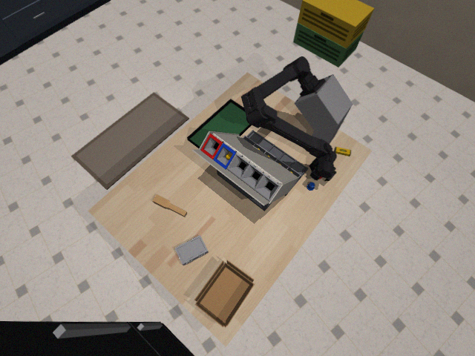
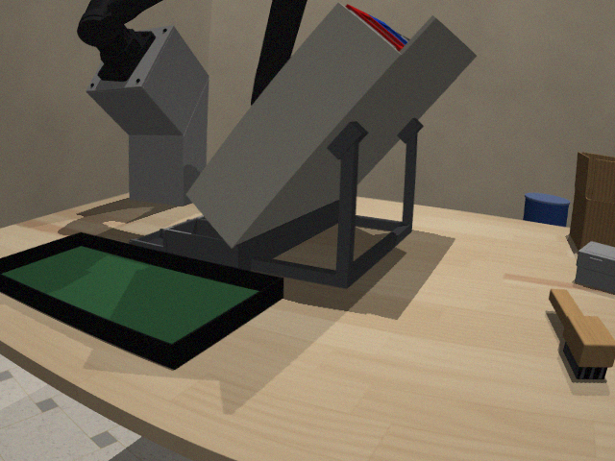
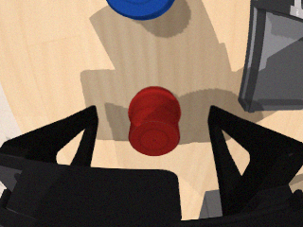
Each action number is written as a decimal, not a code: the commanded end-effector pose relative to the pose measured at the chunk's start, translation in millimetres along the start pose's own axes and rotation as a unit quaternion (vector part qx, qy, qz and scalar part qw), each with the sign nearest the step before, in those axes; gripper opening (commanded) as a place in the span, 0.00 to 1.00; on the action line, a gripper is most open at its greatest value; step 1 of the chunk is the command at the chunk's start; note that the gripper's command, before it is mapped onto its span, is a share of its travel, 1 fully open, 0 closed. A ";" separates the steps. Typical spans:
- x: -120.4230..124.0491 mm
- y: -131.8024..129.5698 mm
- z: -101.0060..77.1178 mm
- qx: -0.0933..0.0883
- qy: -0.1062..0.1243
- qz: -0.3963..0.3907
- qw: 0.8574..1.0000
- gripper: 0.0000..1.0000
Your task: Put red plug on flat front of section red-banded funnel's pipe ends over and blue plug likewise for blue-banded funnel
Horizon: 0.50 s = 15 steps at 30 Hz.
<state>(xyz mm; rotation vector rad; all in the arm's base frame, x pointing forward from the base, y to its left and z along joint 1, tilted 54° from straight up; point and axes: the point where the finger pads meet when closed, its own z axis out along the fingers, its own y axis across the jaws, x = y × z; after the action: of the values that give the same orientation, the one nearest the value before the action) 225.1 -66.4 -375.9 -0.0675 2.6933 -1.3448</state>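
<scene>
In the wrist view the red plug [image 3: 154,127] lies on its side on the wooden board, between my open fingers, with a gap on each side. The blue plug [image 3: 140,7] stands just beyond it. A corner of the grey sections tray [image 3: 275,61] is at the right. In the overhead view my gripper [image 1: 322,174] is low at the far end of the funnel rack, with the blue plug [image 1: 310,185] beside it. The red-banded funnel [image 1: 211,146] and the blue-banded funnel [image 1: 225,156] are at the rack's other end. A yellow marble [image 1: 228,156] sits in the blue-banded funnel.
The sloped grey cover [image 2: 317,124] stands on a dark frame, with the sections tray [image 1: 274,151] below it. A green tray [image 1: 226,120] is beside the rack. A brush [image 1: 169,205], a grey box [image 1: 191,249], a cardboard box [image 1: 224,291] and a small yellow item [image 1: 342,150] lie on the board.
</scene>
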 end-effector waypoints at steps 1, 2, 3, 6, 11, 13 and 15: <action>8.3 -4.8 1.5 0.003 0.003 -0.004 1.000 0.87; 8.4 -4.8 1.4 0.003 0.003 -0.004 1.000 0.87; 8.6 -4.8 1.4 0.002 0.002 -0.004 1.000 0.87; 8.9 -4.9 1.3 0.002 0.001 -0.003 1.000 0.87; 9.6 -5.1 1.1 0.001 -0.001 -0.002 1.000 0.87; 9.8 -5.2 1.0 0.000 -0.002 -0.002 1.000 0.87; 10.0 -5.2 0.9 0.000 -0.002 -0.002 1.000 0.87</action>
<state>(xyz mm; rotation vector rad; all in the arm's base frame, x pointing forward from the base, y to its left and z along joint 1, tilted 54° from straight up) 223.7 -66.9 -375.3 -0.0629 2.6841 -1.3314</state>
